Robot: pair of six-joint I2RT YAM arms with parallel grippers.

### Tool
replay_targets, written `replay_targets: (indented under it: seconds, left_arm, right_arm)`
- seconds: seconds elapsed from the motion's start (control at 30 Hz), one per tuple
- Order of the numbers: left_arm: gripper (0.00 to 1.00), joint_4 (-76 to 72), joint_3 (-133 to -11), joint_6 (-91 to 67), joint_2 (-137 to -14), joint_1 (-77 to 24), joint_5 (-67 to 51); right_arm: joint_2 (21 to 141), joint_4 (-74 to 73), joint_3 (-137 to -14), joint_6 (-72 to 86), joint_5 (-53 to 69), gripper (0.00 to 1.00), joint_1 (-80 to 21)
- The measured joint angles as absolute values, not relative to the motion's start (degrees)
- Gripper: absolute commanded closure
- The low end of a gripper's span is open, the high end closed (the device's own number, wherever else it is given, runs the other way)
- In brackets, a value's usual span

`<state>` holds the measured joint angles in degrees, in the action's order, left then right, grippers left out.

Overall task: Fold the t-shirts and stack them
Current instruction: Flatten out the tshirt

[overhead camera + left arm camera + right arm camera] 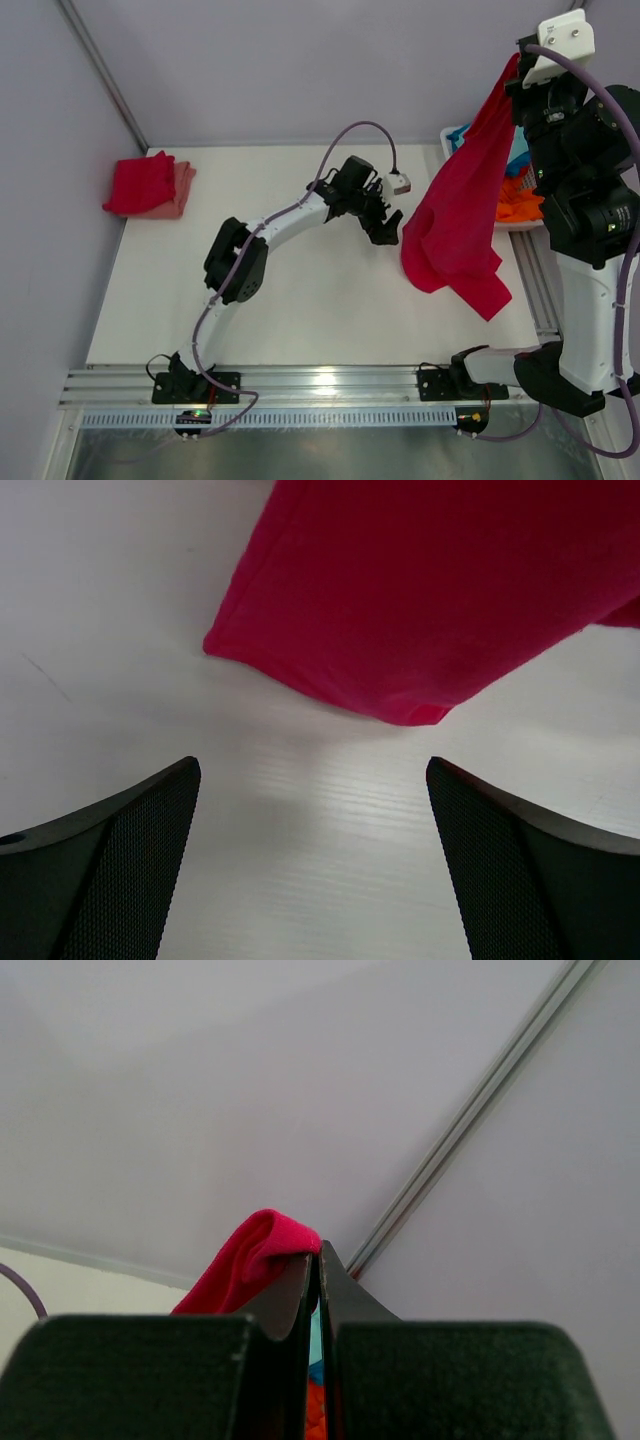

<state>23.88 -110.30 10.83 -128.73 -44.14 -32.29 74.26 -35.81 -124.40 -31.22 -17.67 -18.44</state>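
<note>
crimson t-shirt hangs from raised right claw; left claw agape

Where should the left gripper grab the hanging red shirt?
I'd pinch the crimson t-shirt at its lowest hanging fold, coming straight in from the left arm's side. That edge droops free, directly ahead of the open left gripper.

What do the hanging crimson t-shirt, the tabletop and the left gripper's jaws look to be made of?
Crimson t-shirt: soft matte cloth, probably cotton; it drapes in loose folds. Tabletop: white, faintly glossy board, perhaps laminate; fine grain lines and a soft glare. Left gripper: jaws of black plastic or rubber; fine dotted texture.
</note>
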Motion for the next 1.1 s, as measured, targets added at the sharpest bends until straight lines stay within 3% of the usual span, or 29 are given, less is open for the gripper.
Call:
replay_targets:
  seconds: [0.5,0.83,1.1]
  left_arm:
    - [0.04,10.3,-116.3,4.0,-140.0,-41.1,-66.8]
    - [0.04,-28.7,-118.3,-26.2,-152.4,-39.0,-69.4]
    - [0.09,-38.5,-122.7,-34.5,-156.1,-35.6,-68.4]
  right_arm:
    - [74.4,-36.1,-124.1,-31.7,-18.9,0.97,-18.4]
    - [72.2,-41.5,-125.5,-31.5,-15.0,0.97,-18.4]
    - [69.7,-43.8,-126.1,-31.1,-12.8,0.97,-18.4]
